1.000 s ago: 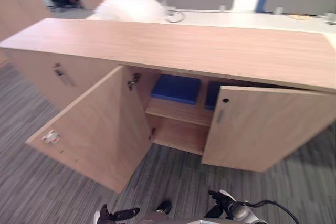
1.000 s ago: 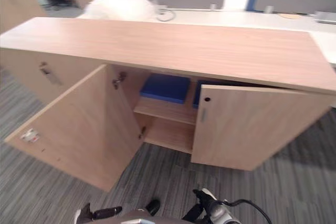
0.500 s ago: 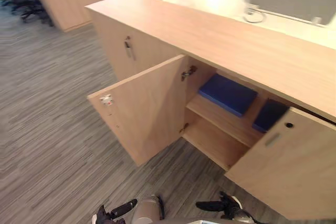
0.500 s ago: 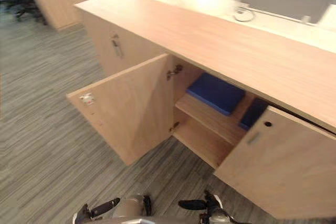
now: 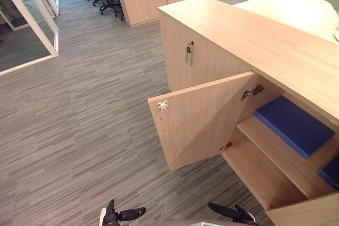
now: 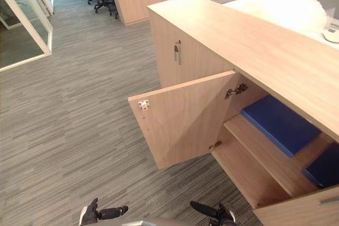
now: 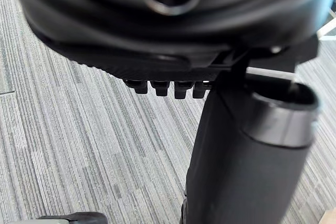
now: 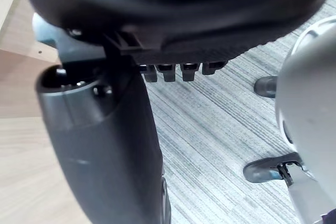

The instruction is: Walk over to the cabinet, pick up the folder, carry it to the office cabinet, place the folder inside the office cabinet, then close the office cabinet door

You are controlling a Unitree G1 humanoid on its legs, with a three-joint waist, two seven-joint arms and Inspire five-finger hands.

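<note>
Swings the view left against a second ago, displacing nothing. Hangs left hand (image 5: 119,215) and right hand (image 5: 230,213) low, relaxed, empty. Leaves blue folder (image 5: 292,124) on cabinet (image 5: 254,41) shelf (image 5: 275,154); points to shutting the open door (image 5: 198,117).

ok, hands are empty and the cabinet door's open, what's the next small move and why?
Probably step left around the open cabinet door so the left hand can reach its outer face and swing it shut. A blue folder already lies on the shelf, and both hands, the right hand too, hang open and empty.
</note>
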